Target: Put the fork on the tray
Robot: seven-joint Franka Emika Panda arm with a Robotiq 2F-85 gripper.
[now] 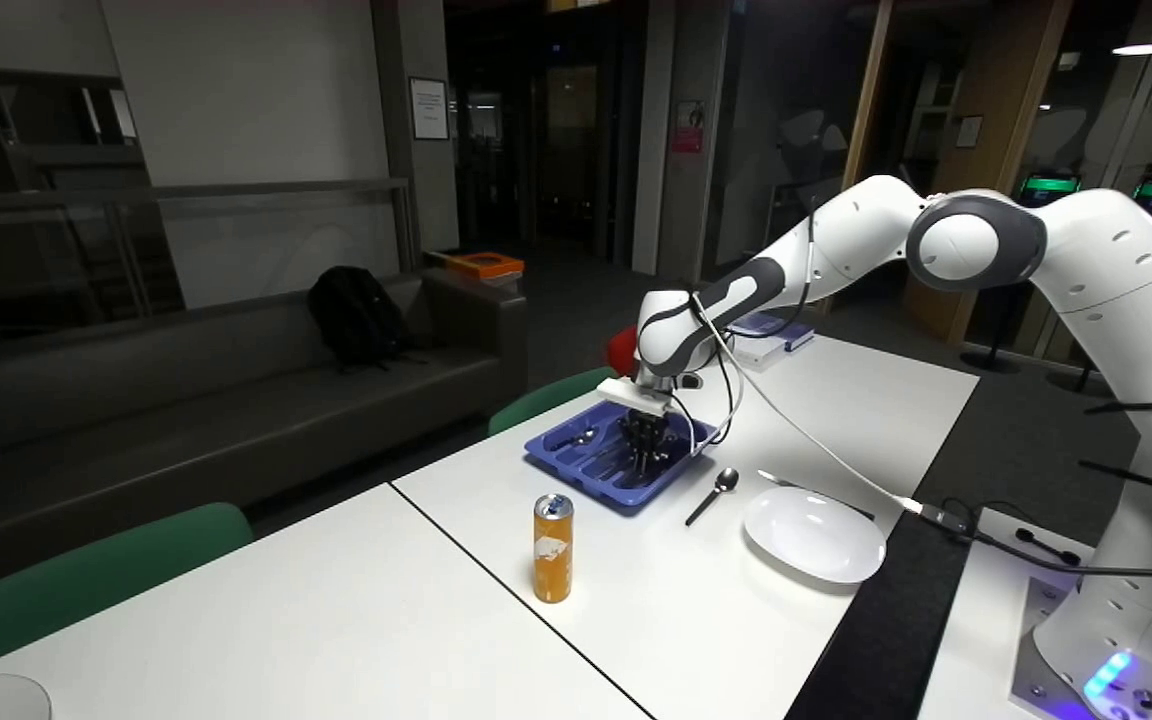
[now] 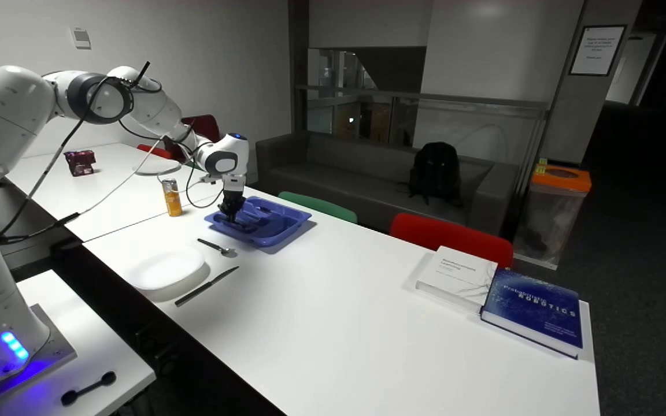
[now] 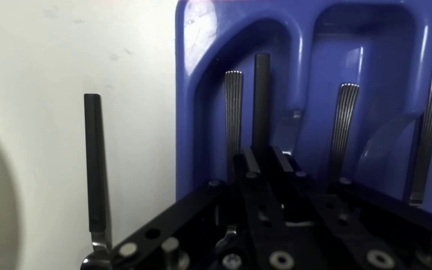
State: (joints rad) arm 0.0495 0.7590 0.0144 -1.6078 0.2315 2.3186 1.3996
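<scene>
The blue tray (image 3: 184, 123) with compartments lies on the white table; it shows in both exterior views (image 1: 576, 478) (image 2: 284, 232). My gripper (image 3: 266, 158) points down into the tray's end compartment, as in both exterior views (image 1: 648, 465) (image 2: 230, 217). Its fingertips are close together on either side of a slender dark handle (image 3: 262, 97), taken as the fork; the handle fills the gap between them. Its head is hidden under the gripper. The handle is within the compartment, beside a ribbed metal handle (image 3: 233, 108). I cannot tell whether it touches the tray floor.
A dark-handled spoon (image 1: 713, 496) lies on the table beside the tray. A white plate (image 1: 814, 535) and a knife (image 2: 206, 286) are nearer the robot base. An orange can (image 1: 552, 555) stands close to the tray. Two books (image 2: 532, 309) lie at the table's end.
</scene>
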